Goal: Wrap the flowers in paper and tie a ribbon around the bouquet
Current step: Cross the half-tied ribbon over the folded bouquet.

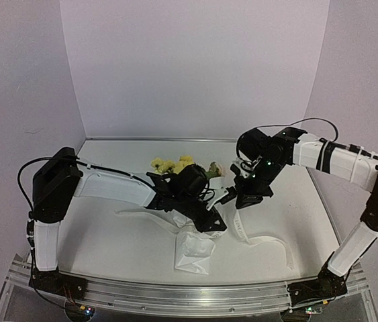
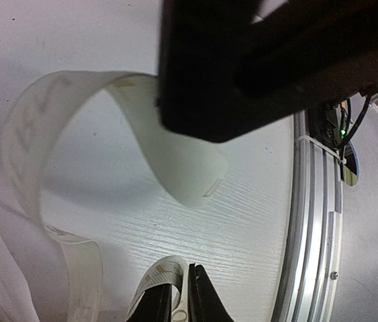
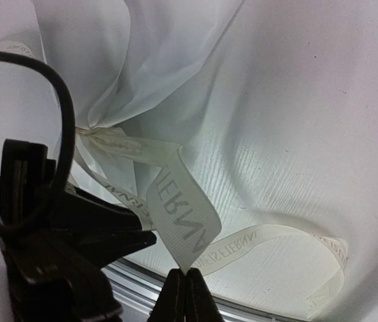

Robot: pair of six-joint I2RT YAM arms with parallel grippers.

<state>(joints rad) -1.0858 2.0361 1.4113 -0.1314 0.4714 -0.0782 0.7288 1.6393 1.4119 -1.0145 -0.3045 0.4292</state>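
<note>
- Top view: flowers (image 1: 170, 164) lay mid-tabletop (image 1: 108, 235), heads toward the back wall. The paper (image 1: 195, 253) spilled crumpled toward the near edge, its upper part hidden under my left arm.
- Same view: ribbon (image 1: 269, 240) trailed loose to the right of the paper. No bow seen.
- Left wrist view: my left gripper (image 2: 187, 288) had its jaws almost together with a ribbon end at the tips. I could not tell whether it was pinched. The ribbon arched in a loop, with my other arm's black body crowding above and the metal rail (image 2: 309, 221) near.
- Right wrist view: my right gripper (image 3: 185, 282) was clenched on a ribbon fold running up to the paper's gathered waist. My left arm's housing blocked the left side.
- Judgement: wrapping looked done; the knot and bow remained.
</note>
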